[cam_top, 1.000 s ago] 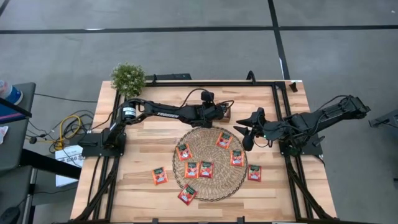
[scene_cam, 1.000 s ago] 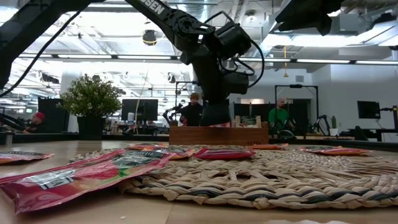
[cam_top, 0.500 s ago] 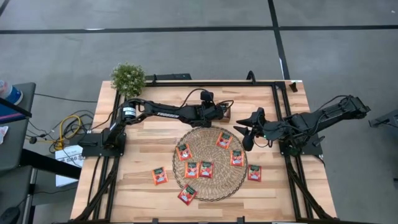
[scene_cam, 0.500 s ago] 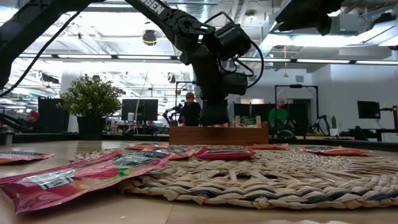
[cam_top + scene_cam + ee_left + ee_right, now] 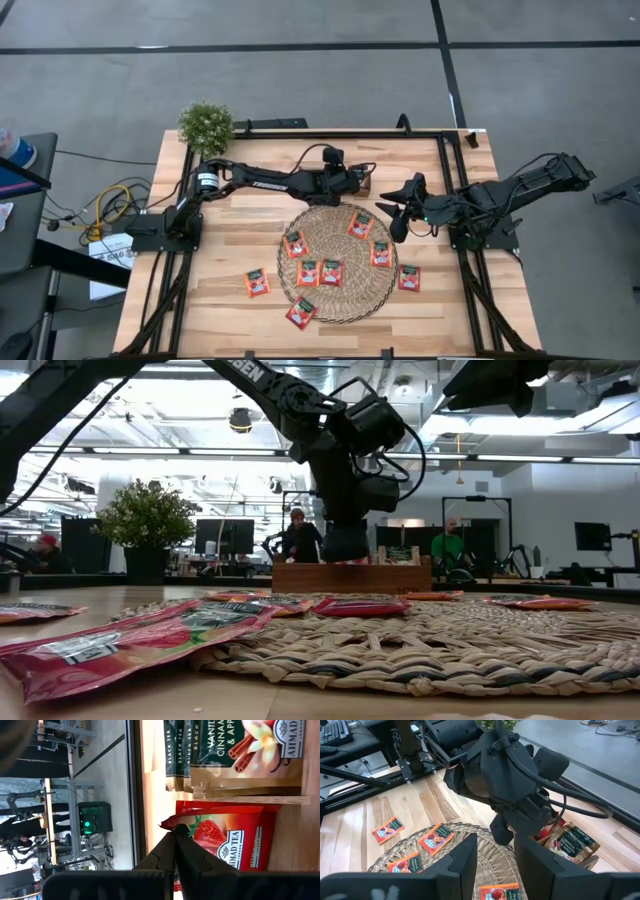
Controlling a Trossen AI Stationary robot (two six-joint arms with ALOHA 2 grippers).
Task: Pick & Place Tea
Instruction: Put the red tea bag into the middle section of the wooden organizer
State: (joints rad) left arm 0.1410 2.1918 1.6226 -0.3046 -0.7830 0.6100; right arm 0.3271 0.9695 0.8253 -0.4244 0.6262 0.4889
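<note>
Several red tea sachets (image 5: 331,271) lie flat on the round woven mat (image 5: 340,262), and a few more lie on the table beside it (image 5: 257,283). At the mat's far edge stands the small wooden tray (image 5: 350,577), with dark green sachets (image 5: 220,750) in it. My left gripper (image 5: 358,183) reaches into the tray and is shut on a red strawberry sachet (image 5: 225,840). My right gripper (image 5: 395,215) hangs open above the mat's right far side (image 5: 495,865), with nothing between its fingers. My left gripper pinches the red sachet by its upper edge, at one corner (image 5: 167,823), between its two shut fingertips. The fingers slant down from the table's left side. The sachet stands in the tray beside the wooden divider (image 5: 250,799), with its top edge just above the tray's wall (image 5: 352,560).
A small potted plant (image 5: 206,125) stands at the table's far left corner. Black frame rails (image 5: 340,133) run along the table's edges. Bare wood lies along the near edge (image 5: 200,320). People and desks show in the room behind.
</note>
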